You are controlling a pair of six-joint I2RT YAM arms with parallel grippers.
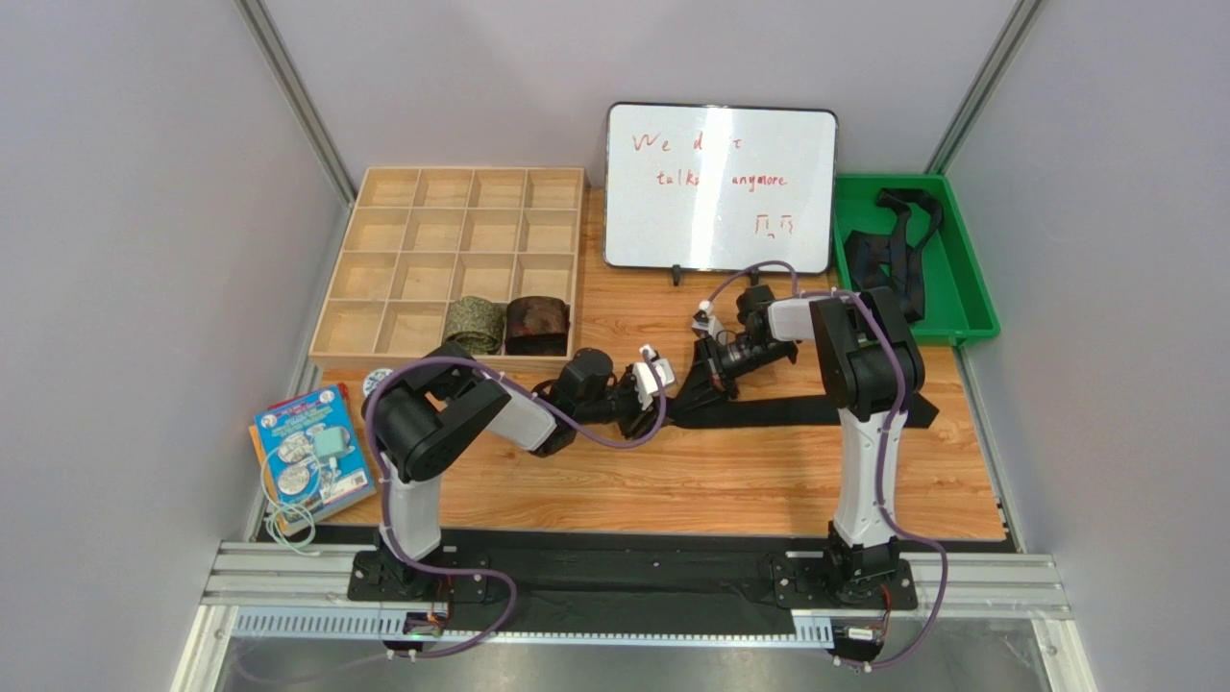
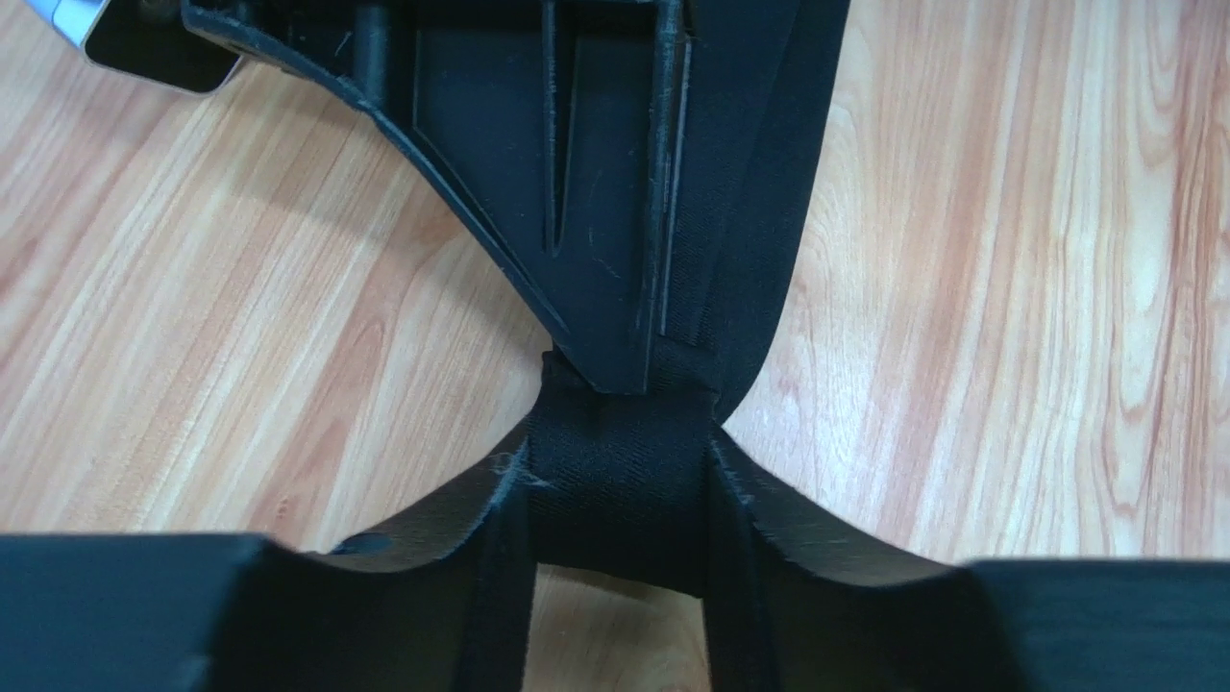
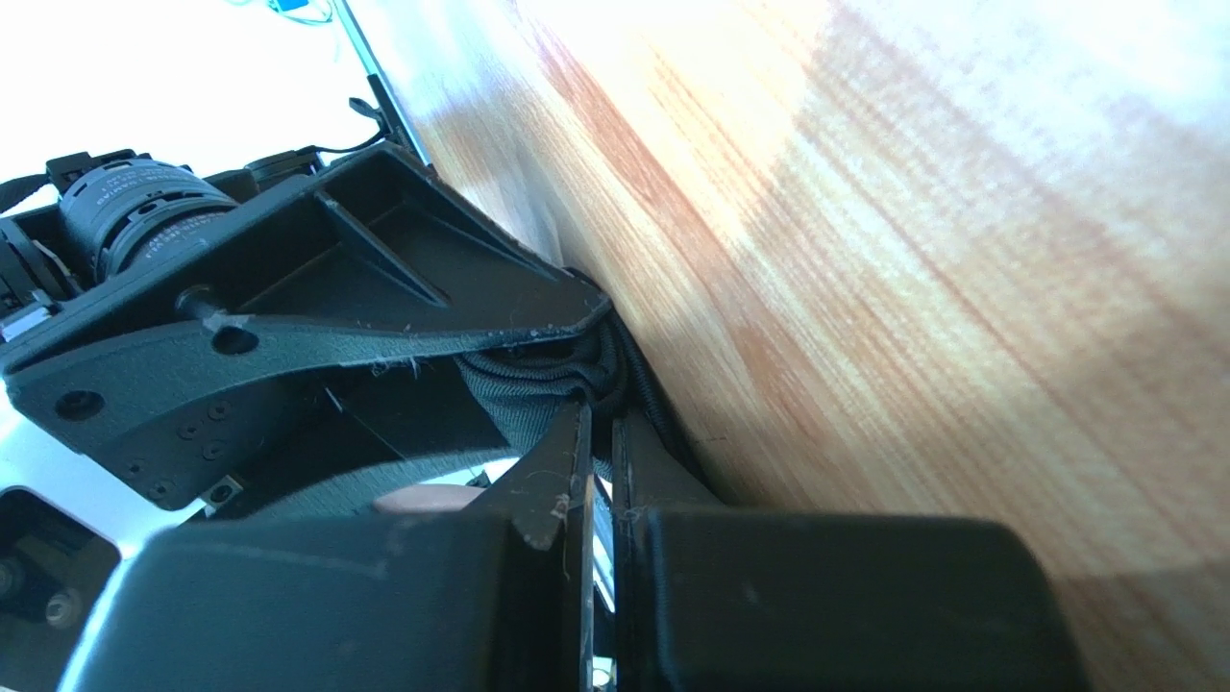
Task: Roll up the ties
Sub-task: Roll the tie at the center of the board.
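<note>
A black tie lies as a flat strip across the wooden table, its left end gathered between the two grippers. In the left wrist view my left gripper has both fingers pressed against a small bunch of that tie, and the strip runs away to the upper right. My right gripper is shut, its tips pinching the tie fabric right beside the left gripper's finger. From above, the left gripper and the right gripper meet at mid-table. An olive-green rolled tie and a reddish-brown rolled tie sit in the wooden tray.
The compartmented wooden tray stands at the back left. A whiteboard leans at the back centre. A green bin at the back right holds more black ties. A colourful book lies by the left arm's base.
</note>
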